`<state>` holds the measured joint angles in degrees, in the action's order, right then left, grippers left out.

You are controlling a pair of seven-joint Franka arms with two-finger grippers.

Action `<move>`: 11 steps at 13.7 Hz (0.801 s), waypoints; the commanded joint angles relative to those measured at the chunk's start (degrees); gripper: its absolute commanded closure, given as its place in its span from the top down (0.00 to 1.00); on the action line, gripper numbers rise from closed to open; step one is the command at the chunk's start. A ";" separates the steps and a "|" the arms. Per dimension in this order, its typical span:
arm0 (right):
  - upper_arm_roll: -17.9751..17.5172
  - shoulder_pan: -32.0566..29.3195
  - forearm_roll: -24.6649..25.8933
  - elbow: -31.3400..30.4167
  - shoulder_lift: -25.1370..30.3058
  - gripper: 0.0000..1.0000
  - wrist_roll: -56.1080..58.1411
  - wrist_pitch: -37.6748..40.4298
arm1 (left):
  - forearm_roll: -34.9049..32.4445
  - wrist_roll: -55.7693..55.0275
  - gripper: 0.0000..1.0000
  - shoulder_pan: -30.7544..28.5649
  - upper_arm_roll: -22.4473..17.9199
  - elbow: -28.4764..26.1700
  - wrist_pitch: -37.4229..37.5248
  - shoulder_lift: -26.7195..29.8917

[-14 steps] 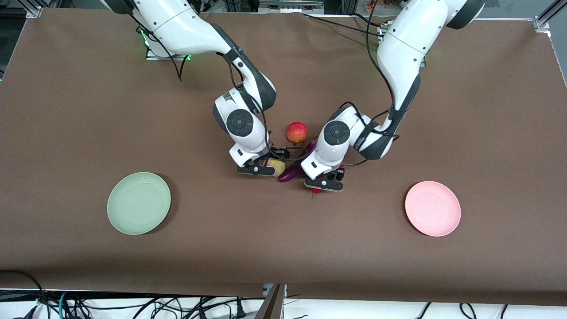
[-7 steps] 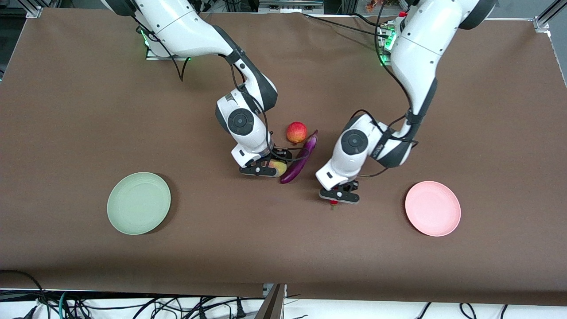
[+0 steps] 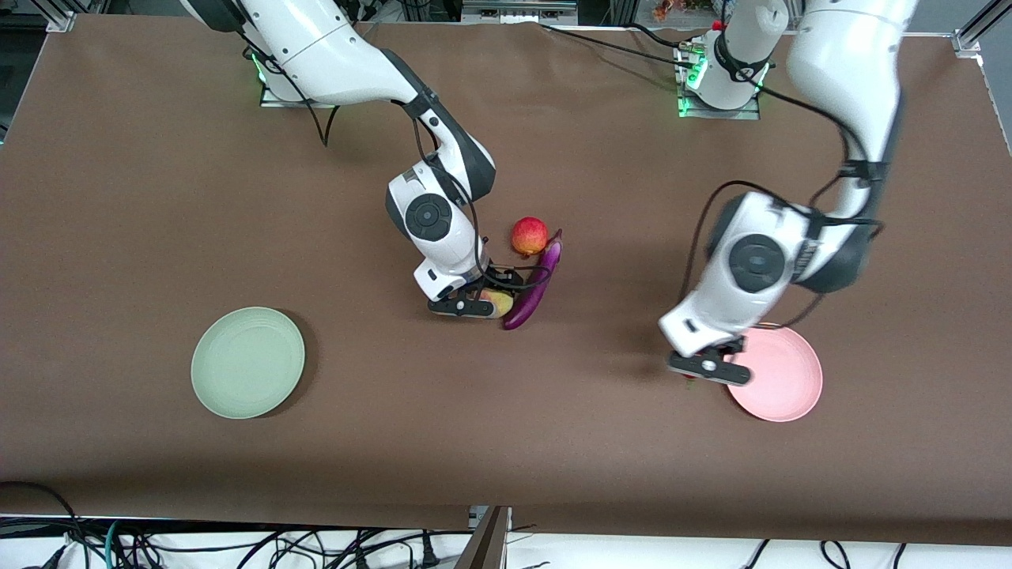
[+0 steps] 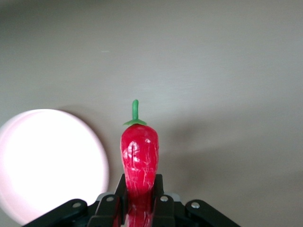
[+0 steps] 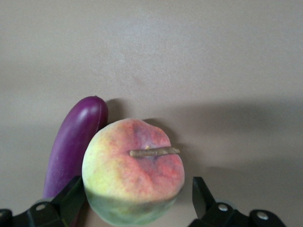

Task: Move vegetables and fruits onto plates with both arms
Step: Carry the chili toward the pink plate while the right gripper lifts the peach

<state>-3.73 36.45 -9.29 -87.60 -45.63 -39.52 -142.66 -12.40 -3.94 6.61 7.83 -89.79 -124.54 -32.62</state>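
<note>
Left gripper, clamped on the chili pepper, has travelled from beside the eggplant to the pink plate's rim. Right gripper stays spread around the peach, touching the eggplant.

A glossy red chili pepper with a short green stem stands gripped between the black fingers of the left hand. Beside it, a pale pink plate rests on the plain counter.
</note>
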 commanded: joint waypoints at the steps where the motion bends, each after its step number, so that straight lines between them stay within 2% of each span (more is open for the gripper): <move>1: 0.30 0.29 -0.82 0.67 -1.83 0.82 0.06 -1.66 | 2.91 16.10 0.00 -9.82 1.49 -2.32 0.26 1.51; 2: 0.22 0.29 -0.73 0.67 -1.83 0.56 0.32 -1.66 | 2.91 18.94 0.00 -12.56 1.40 -2.84 0.26 0.99; 3: 0.22 0.29 -0.56 0.67 -1.83 0.40 0.58 -1.66 | 2.91 19.84 0.00 -15.72 1.40 -3.28 0.00 -0.06; 4: 0.22 0.29 -0.38 0.76 -1.83 0.38 0.59 -1.66 | 2.91 19.85 0.00 -17.31 1.49 -3.46 0.00 -1.20; 5: 0.22 0.29 -0.12 0.76 -1.66 0.28 0.76 -1.66 | 3.09 19.68 0.00 -17.68 1.49 -3.46 0.08 -2.00; 7: 0.39 -0.06 1.20 2.33 -0.95 0.26 1.37 -0.35 | 3.61 18.98 0.00 -17.60 1.49 -3.46 0.08 -2.97; 8: 0.74 -0.32 1.90 3.21 0.09 0.26 1.64 2.70 | 5.01 18.97 0.00 -16.99 1.49 -3.38 0.17 -3.06; 11: 1.10 -4.00 4.02 11.54 1.33 0.26 8.29 20.16 | 5.29 18.88 0.00 -16.19 1.49 -2.06 -1.58 -6.74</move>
<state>-2.29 35.42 -6.25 -81.73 -45.33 -36.15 -132.60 -7.92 14.85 -10.14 9.37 -93.25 -124.88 -36.99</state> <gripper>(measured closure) 0.159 0.771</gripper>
